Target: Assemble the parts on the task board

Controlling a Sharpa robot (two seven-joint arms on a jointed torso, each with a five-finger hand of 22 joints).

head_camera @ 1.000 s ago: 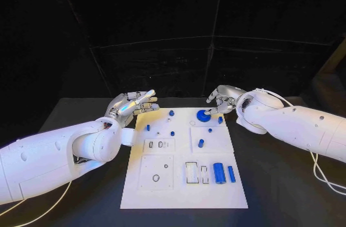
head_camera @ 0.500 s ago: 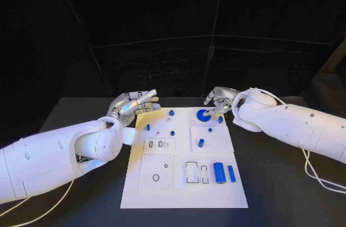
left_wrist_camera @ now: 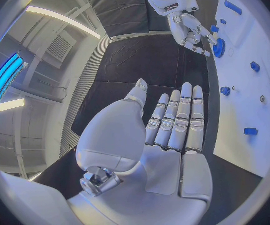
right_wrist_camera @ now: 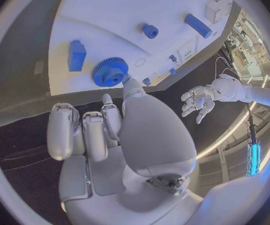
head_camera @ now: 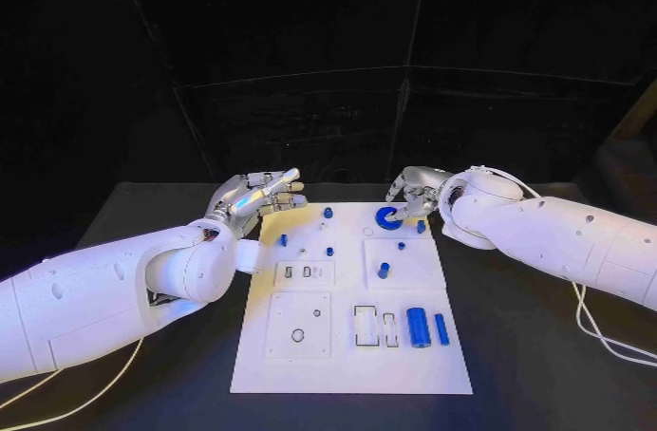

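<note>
Task board [head_camera: 349, 355], white, mid-table, w/ blue parts scattered on it. I've got the right hand [head_camera: 411, 192] at the board's far edge, working the blue gear [head_camera: 387, 219]. Judging by this, the step in hand is seating or picking that gear; next move prob. calls for a firm pinch, then a lift toward its post. In the right wrist view the thumb tip reaches the gear's [right_wrist_camera: 110, 73] toothed rim, other fingers curled short of it, near the board's edge; can't tell if the gear is actually gripped or only touched. Left hand [head_camera: 254, 199] hovers off the board's far-left corner, fingers straight and close together, thumb apart, holding nothing. Larger blue cylinder [head_camera: 418, 327] lies near the board's front, untouched.
</note>
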